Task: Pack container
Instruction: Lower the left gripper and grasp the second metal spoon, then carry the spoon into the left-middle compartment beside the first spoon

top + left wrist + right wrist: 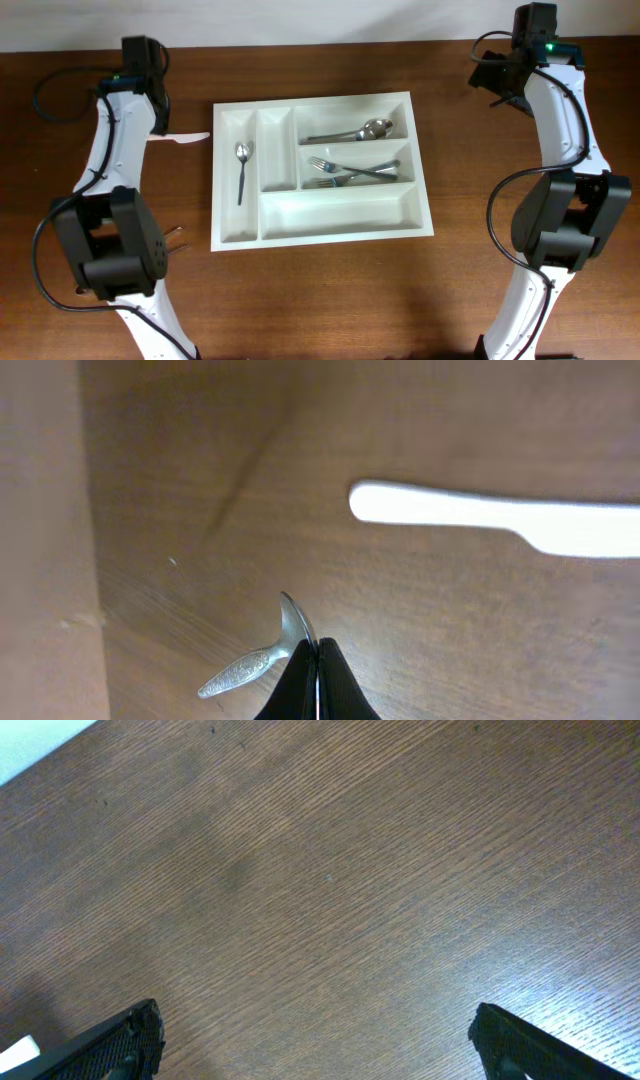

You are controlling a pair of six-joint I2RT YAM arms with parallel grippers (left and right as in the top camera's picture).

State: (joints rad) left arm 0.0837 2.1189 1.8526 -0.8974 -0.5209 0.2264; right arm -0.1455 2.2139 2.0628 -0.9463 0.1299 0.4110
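The container [330,214], a white tray, lies mid-table. Its left narrow compartment holds a spoon [241,168]; another spoon [366,130] and forks [352,173] lie in the upper long compartments. In the left wrist view my left gripper [316,660] is shut on the bowl edge of a small silver spoon [250,668], well above the wood, its ornate handle pointing left. A white plastic knife [500,517] lies just beyond it, also visible in the overhead view as the knife [180,138] left of the tray. My right gripper [315,1030] stands open over bare wood at the far right corner [500,75].
Thin metal prongs [176,238] stick out beside the left arm's base. The tray's bottom long compartment [340,210] and second narrow compartment [274,150] hold nothing. The table's back edge [50,540] runs close to the left gripper.
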